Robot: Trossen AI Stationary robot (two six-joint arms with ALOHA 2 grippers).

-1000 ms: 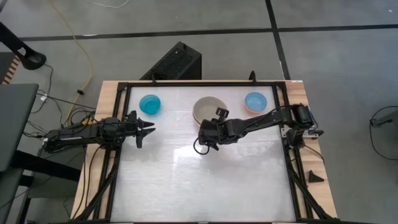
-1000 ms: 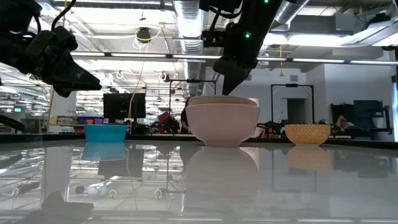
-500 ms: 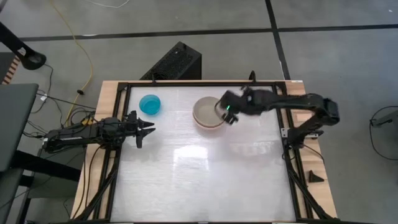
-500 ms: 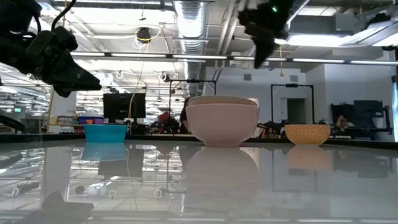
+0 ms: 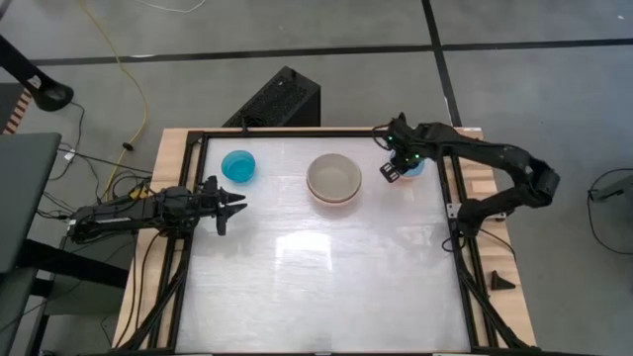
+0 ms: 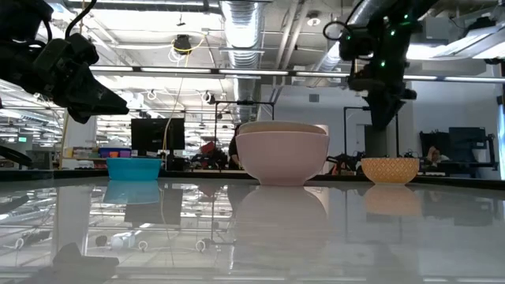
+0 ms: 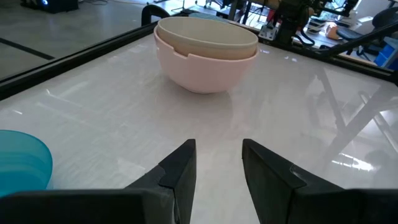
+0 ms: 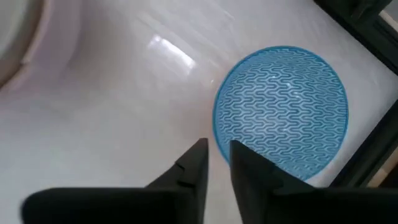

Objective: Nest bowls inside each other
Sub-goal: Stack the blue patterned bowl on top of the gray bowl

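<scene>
A cream bowl sits nested in a pale pink bowl [image 5: 333, 179] [image 7: 205, 53] at the table's middle back, the pair standing on the pink bowl's base. A cyan bowl [image 5: 238, 165] stands at the far left. At the far right stands a small bowl [image 8: 283, 109] [image 6: 390, 169], light blue with a wavy pattern inside and orange-tan outside. My right gripper [image 5: 392, 172] [image 8: 217, 158] hovers above that bowl's left rim, pointing down, open by a narrow gap and holding nothing. At the left edge my left gripper [image 5: 235, 203] [image 7: 217, 155] waits, open.
A black frame [image 5: 297, 133] runs along the table's edges, close behind and beside the small bowl. The glossy white tabletop [image 5: 316, 277] stretches bare over the near half. Beyond the far edge a black box [image 5: 282, 99] stands on the floor.
My right gripper has swung from the near side of the stacked bowls, across their right rim, toward the table's far right corner. It has rolled and tipped to point more steeply down, and now hangs over the small blue bowl. The bowls have stayed put.
</scene>
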